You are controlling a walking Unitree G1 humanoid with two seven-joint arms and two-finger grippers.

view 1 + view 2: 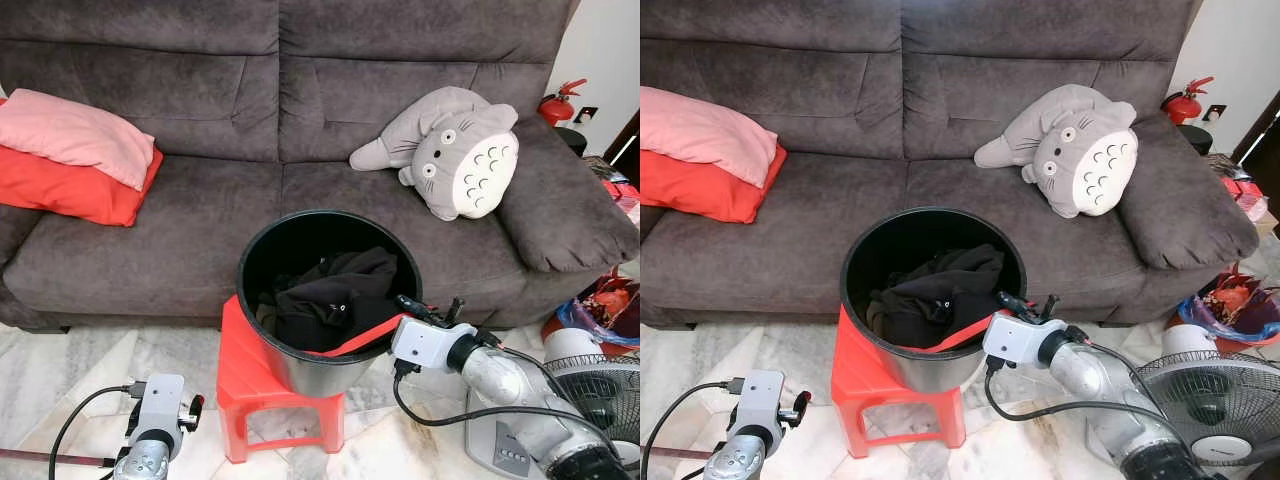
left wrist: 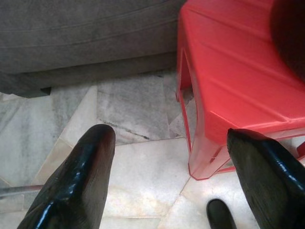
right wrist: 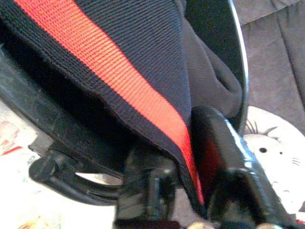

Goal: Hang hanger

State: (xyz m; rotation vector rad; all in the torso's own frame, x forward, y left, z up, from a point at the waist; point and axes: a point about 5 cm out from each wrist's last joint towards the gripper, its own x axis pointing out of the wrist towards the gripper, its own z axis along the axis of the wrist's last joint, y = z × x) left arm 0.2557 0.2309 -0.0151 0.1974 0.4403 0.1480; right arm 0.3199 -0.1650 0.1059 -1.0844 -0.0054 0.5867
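A black bucket point(image 1: 330, 300) stands on the seat of a red plastic stool point(image 1: 243, 385) before a grey sofa point(image 1: 180, 220), heaped with dark clothing point(image 1: 335, 290). The right gripper point(image 1: 432, 312) reaches over the bucket's rim on the robot's right side, its two black fingers point(image 3: 224, 157) clamped on a black knitted edge with a red stripe point(image 3: 119, 76), the band that drapes across that same rim. No hanger can be made out among the folds; the striped garment is what the gripper has in hand.

The cloth looks soft, light and limp, likely to sag and trail when lifted, so the firmer ribbed band appears the sensible place to hold it. Anything rigid buried beneath may snag on the way out.

The left gripper point(image 2: 167, 191) hangs low over the marble floor point(image 2: 133, 109) near the stool's leg, fingers spread wide and holding nothing.

Counted: one bucket, one stool, one plush toy point(image 1: 450, 150) lying at the sofa's right end, two cushions point(image 1: 75, 135) stacked at its left end, pink over red, and one fan point(image 1: 1215, 400) on the floor at the right.
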